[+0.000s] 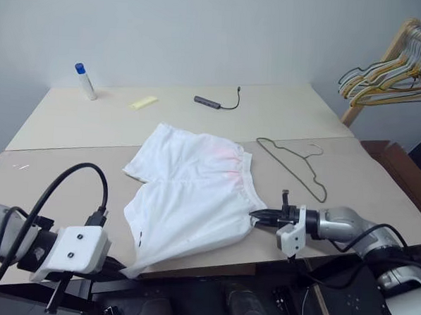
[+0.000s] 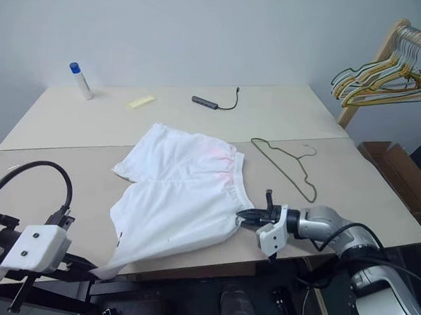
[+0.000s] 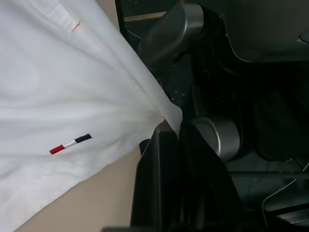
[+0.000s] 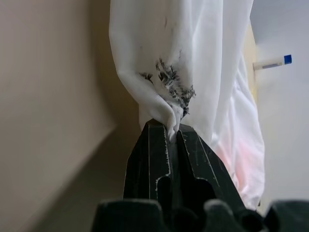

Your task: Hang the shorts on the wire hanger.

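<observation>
The right claw (image 1: 254, 215) is closed on the waistband edge of the shorts (image 1: 191, 192), pinching a bunched fold with dark marks between its fingers (image 4: 159, 145). The left claw (image 3: 169, 126) is clamped on a hem corner of the same shorts, beside a small red, white and navy tab (image 3: 70, 143). Between the two claws the white cloth lies spread on the desk (image 1: 68, 178), its near corner pulled off the front edge. Just beyond the right claw the wire hanger (image 1: 295, 164) lies flat on the desk, apart from the shorts.
</observation>
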### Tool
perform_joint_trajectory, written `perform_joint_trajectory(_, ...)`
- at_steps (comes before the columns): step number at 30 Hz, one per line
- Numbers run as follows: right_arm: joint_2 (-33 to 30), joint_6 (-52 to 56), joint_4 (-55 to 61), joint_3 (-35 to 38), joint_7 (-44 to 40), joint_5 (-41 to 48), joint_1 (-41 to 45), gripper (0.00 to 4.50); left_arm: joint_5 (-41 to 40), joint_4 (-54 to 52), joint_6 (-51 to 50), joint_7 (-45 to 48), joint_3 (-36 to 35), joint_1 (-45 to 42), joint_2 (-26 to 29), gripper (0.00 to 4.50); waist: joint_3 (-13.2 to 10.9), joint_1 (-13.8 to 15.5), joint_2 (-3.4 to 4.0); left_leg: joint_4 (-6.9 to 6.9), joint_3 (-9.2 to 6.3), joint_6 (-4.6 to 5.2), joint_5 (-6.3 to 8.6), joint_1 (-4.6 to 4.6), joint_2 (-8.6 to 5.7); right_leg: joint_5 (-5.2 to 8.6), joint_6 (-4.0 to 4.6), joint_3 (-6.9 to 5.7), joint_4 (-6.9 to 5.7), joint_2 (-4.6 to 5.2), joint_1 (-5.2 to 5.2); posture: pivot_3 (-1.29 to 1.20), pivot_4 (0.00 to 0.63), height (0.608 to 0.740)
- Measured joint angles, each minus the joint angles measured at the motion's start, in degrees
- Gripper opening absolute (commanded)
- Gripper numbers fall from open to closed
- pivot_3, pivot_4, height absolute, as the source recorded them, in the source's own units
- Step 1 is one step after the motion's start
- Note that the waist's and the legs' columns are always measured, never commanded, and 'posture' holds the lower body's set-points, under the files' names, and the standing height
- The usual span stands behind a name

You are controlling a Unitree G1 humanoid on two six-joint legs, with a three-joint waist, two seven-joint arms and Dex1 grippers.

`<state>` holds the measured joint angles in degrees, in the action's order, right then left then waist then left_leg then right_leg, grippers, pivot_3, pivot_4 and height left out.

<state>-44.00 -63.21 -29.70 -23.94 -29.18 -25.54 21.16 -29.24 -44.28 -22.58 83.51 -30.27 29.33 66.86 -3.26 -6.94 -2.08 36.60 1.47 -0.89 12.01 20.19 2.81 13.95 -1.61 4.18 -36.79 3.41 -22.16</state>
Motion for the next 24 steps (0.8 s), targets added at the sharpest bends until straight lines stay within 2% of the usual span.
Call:
perform_joint_trajectory(4,-0.6,4.36,5.45,0.3,-1.89,3.17,-3.0,1.21,0.9,-0.17,0.83,-1.38,1.2,-0.42,-1.68,1.21,-0.07,0.07,-0.08,0.0,0.0,-0.02,0.02,0.03,0.0,0.01,0.01,0.0,0.0,0.0,-0.02,-0.01,0.03,0.74)
perform_joint_trajectory(7,-6.74,8.08,14.14,0.32,-7.04,11.33,-8.38,2.17,0.7,-0.21,1.58,-1.45,0.12,-2.32,-2.7,2.1,-0.25,0.99,-0.15,0.0,0.01,-0.11,0.07,0.08,0.0,0.09,0.0,-0.01,0.01,0.02,-0.06,0.01,0.029,0.74)
perform_joint_trajectory(10,-11.84,12.37,20.37,0.8,-12.09,19.38,-11.79,3.17,-0.36,3.96,4.47,-0.42,-3.58,-7.61,-3.07,2.11,-0.31,1.75,-0.31,0.0,0.02,-0.13,0.08,0.02,0.04,0.12,0.04,-0.06,0.01,0.0,-0.08,0.04,0.028,0.74)
perform_joint_trajectory(13,-15.01,17.46,25.35,2.34,-16.18,27.08,-15.17,3.17,-0.71,11.46,7.85,3.35,-7.07,-12.89,-1.11,2.11,-0.35,2.26,-0.38,0.0,0.03,-0.21,0.13,0.02,0.04,0.14,0.08,-0.06,0.0,-0.01,-0.11,0.05,0.032,0.74)
perform_joint_trajectory(15,-15.83,21.45,26.73,4.21,-18.2,31.47,-16.39,3.17,-3.34,17.2,6.44,4.78,-8.59,-17.98,0.97,2.11,-0.44,2.77,-0.43,0.0,0.04,-0.25,0.15,0.02,0.05,0.16,0.11,-0.07,0.01,0.0,-0.19,0.05,0.031,0.74)
perform_joint_trajectory(17,-15.92,28.17,27.96,7.13,-18.87,36.46,-17.18,3.17,-6.97,20.07,3.25,1.5,-8.41,-24.27,0.87,2.11,-0.53,3.19,-0.39,0.01,0.06,-0.28,0.17,0.03,0.03,0.16,0.1,-0.07,0.08,0.04,-0.3,0.05,0.032,0.74)
perform_joint_trajectory(21,-14.82,43.92,29.17,14.47,-17.69,45.04,-16.99,3.17,-13.56,20.06,-5.82,-11.62,-1.18,-34.4,-3.88,2.11,-0.56,4.5,-0.4,0.01,0.14,-0.23,0.14,0.14,0.04,0.13,0.03,-0.05,0.11,0.04,-0.11,0.03,0.032,0.74)
perform_joint_trajectory(24,-13.35,58.06,29.46,18.1,-13.31,46.76,-14.67,3.17,-16.65,19.42,-10.72,-18.03,6.59,-38.89,-9.02,2.11,-0.56,4.77,-0.45,0.0,0.12,-0.23,0.14,0.25,0.06,0.11,0.0,-0.07,0.05,-0.05,-0.19,0.0,0.026,0.74)
